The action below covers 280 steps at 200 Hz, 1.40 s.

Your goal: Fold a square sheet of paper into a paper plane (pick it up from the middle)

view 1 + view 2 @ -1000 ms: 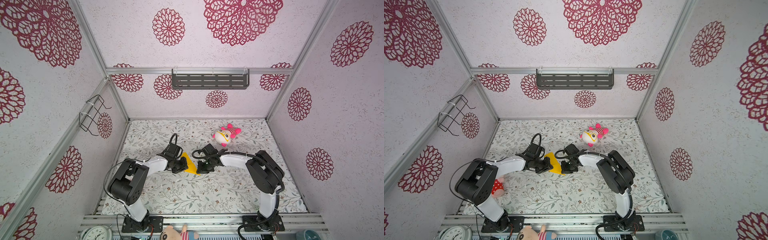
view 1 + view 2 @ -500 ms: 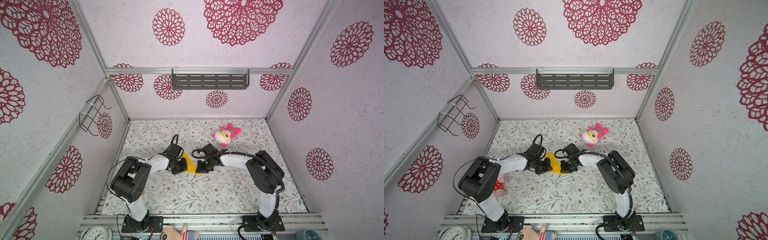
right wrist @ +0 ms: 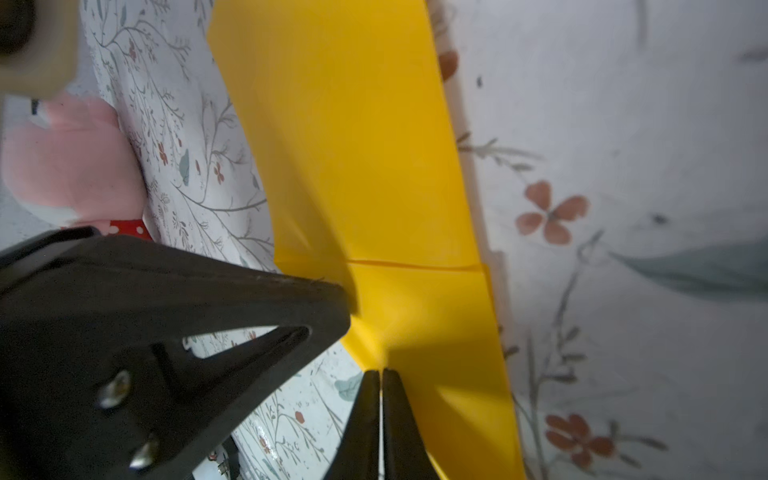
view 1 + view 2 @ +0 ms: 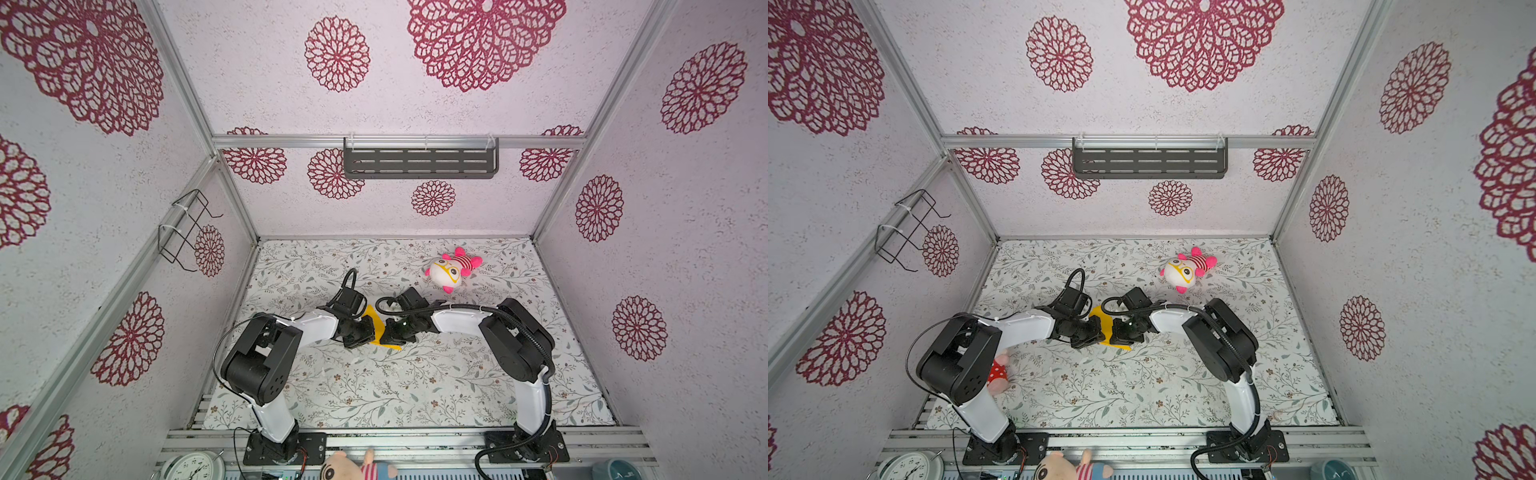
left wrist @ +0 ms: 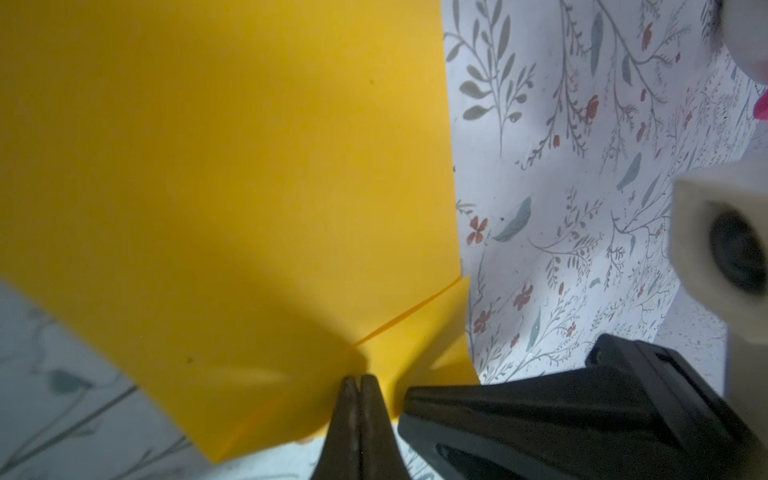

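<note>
Yellow paper [image 4: 376,322], partly folded, lies on the table [image 4: 415,386]. Both the left gripper [image 5: 357,380] and the right gripper [image 3: 380,372] are closed, tips on it. Pinching or just pressing, I can't tell.

Both top views are bright and evenly lit, without glare. Only soft, short shadows lie on the tabletop [image 4: 415,386] beneath the arms, and the wide lens splays the walls outward toward the edges.

The wrist views are dimmer. In the left wrist view the left gripper [image 5: 359,380] is a dark, blurred shape, and a broad shadow spreads from it across the yellow paper [image 5: 208,145]. In the right wrist view the right gripper [image 3: 380,374] is equally soft. The paper ahead of it is fairly sharp, the tabletop beyond is smeared, and the pink plush [image 3: 70,166] off to its side is out of focus.
</note>
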Each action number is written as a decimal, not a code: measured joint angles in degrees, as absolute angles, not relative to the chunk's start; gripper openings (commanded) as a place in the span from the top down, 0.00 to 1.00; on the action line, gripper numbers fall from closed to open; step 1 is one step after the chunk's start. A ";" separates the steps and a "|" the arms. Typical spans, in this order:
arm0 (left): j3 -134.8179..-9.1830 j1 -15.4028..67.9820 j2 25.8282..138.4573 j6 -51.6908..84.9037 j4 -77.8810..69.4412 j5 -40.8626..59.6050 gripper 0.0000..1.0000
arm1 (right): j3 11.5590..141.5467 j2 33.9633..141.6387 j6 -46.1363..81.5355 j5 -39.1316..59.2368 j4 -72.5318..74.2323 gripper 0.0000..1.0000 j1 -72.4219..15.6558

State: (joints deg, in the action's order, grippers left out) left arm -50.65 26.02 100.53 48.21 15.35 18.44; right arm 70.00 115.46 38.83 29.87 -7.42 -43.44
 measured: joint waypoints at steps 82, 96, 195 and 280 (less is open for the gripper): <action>-50.65 26.11 100.53 48.29 15.51 17.82 1.00 | 67.77 113.97 39.07 29.39 -7.64 0.91 -43.05; -50.68 26.13 100.53 48.27 15.53 17.76 1.00 | 66.22 112.55 39.05 28.75 -8.34 0.91 -42.61; -51.18 26.15 100.55 48.07 16.43 16.95 1.00 | 59.37 106.17 38.85 26.30 -11.64 0.91 -39.90; -52.47 26.11 100.97 47.55 18.20 16.01 1.00 | 61.47 103.50 38.09 25.98 -9.54 0.90 -41.19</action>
State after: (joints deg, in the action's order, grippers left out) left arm -52.47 26.11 100.97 47.55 18.20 16.01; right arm 61.47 103.50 38.09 25.98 -9.54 -41.19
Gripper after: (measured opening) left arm 0.039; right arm 0.106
